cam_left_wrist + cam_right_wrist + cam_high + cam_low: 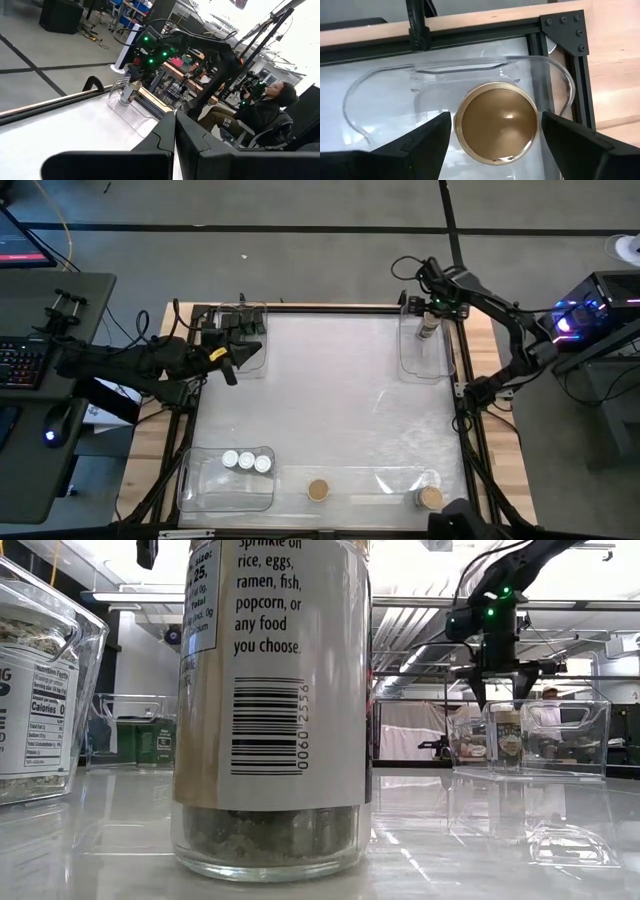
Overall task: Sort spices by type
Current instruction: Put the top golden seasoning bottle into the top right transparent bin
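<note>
Resting at the counter's (330, 380) left edge, the left end effector (228, 355) is parked by a clear bin (243, 340); its fingers appear pressed together, nothing held. Three white-topped jars (246, 461) are grouped in the near-left bin (225, 480), evidently one sorted kind. Two tan-topped jars (318, 490) are left loose along the near edge. At the far right, the right end effector (492, 131) is poised over a tan-topped jar (496, 122) inside the corner bin (555, 75), fingers spread either side, apparently so that this kind is gathered there.
</note>
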Controlling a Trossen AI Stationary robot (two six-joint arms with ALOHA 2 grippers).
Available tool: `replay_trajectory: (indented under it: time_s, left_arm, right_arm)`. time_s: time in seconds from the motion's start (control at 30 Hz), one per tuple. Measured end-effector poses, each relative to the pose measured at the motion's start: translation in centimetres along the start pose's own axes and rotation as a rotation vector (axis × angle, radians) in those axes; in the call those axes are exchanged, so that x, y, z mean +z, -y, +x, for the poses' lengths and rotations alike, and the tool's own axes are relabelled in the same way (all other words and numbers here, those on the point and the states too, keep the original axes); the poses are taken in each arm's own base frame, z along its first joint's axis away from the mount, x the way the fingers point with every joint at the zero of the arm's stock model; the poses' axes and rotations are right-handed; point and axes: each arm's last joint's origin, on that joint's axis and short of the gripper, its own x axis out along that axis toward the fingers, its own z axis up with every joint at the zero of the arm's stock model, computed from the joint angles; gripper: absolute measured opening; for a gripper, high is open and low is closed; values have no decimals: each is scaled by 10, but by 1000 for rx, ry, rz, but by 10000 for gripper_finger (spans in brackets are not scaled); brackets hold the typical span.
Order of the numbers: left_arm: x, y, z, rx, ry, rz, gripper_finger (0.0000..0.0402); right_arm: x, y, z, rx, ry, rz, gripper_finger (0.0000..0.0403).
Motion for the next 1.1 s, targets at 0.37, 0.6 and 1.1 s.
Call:
replay_trajectory:
  time_s: [0.37, 0.6, 1.1]
  left_arm:
    - [0, 0, 0, 0, 0, 40, 0]
    - [0, 0, 0, 0, 0, 38, 0]
    - [0, 0, 0, -1, 1, 38, 0]
  right_arm:
    - [-7, 4, -34, 114, 129, 31, 306]
    - [-10, -17, -24, 171, 95, -26, 220]
    - [-10, -34, 5, 82, 35, -113, 6]
